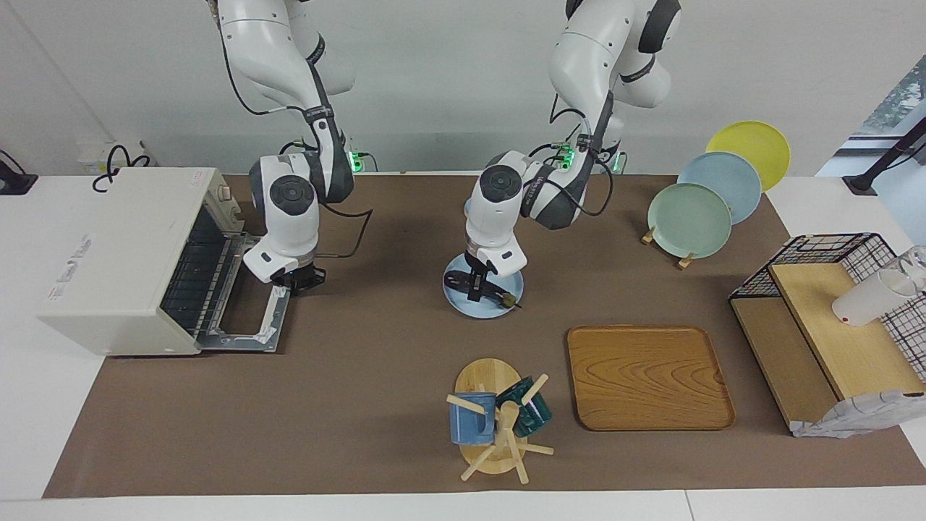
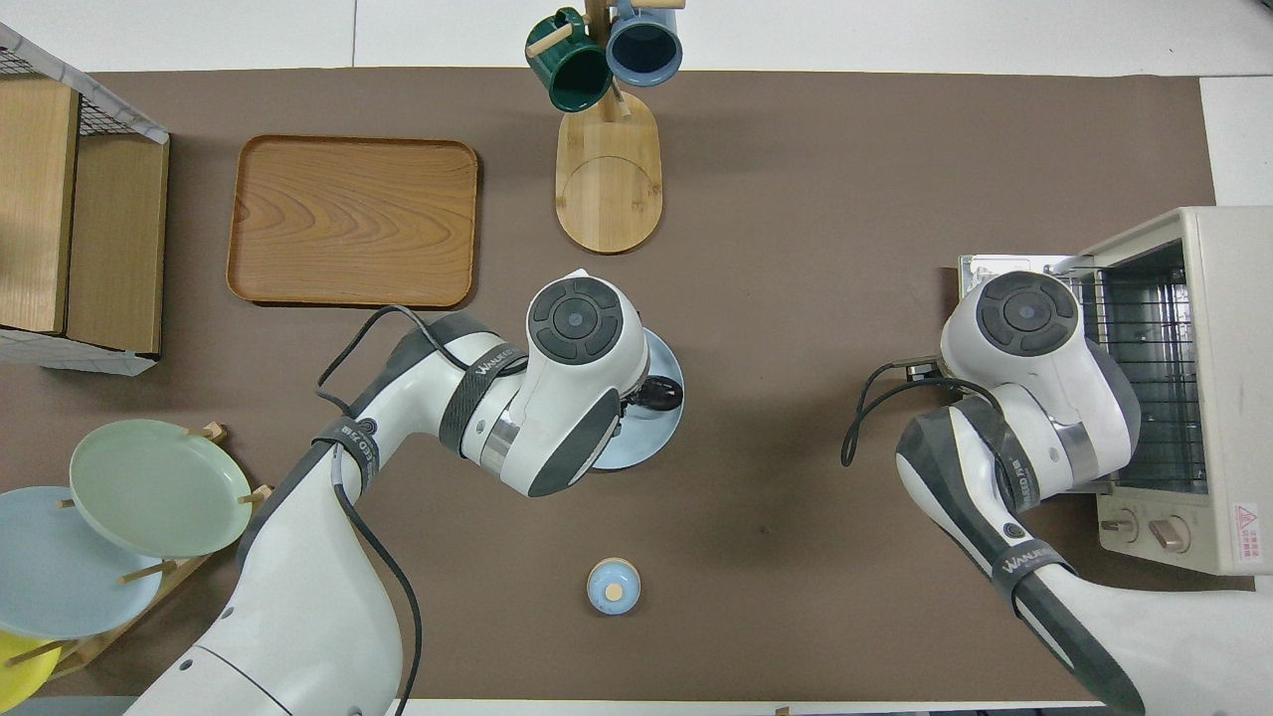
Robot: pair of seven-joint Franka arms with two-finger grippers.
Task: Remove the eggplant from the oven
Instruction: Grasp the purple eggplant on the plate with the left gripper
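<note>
**Eggplant lying on a blue plate under the left tool, oven standing open**

The left tool (image 1: pixel 475 288) is reaching down onto a pale blue plate (image 1: pixel 463 302) in the middle of the bench (image 1: pixel 376 376). The eggplant (image 1: pixel 499 293) is lying across that plate, directly beneath the tool, its greenish stem tip poking out past the fingers toward the plate's edge. In the facing view the dark fingers are standing either side of the eggplant's body and appear to be touching it, but whether they are pinching it or spread just off it I cannot tell. In the overhead view the arm's wrist is covering most of the plate (image 2: pixel 661 418), with only a dark sliver of the eggplant (image 2: pixel 656 396) showing beside it.

The right tool (image 1: pixel 300 278) is hanging low over the oven's dropped door (image 1: pixel 249 318), just in front of the open cavity. Its fingers are hidden in shadow, so I cannot tell how they are standing. The oven (image 1: pixel 123 253) is sitting at the right arm's end of the bench, well apart from the left tool and the eggplant, with its wire rack (image 2: pixel 1134 368) showing bare inside.

Farther from the robots than the plate, a wooden tray (image 1: pixel 647 376) and a mug stand (image 1: pixel 499 416) are sitting on the bench.
</note>
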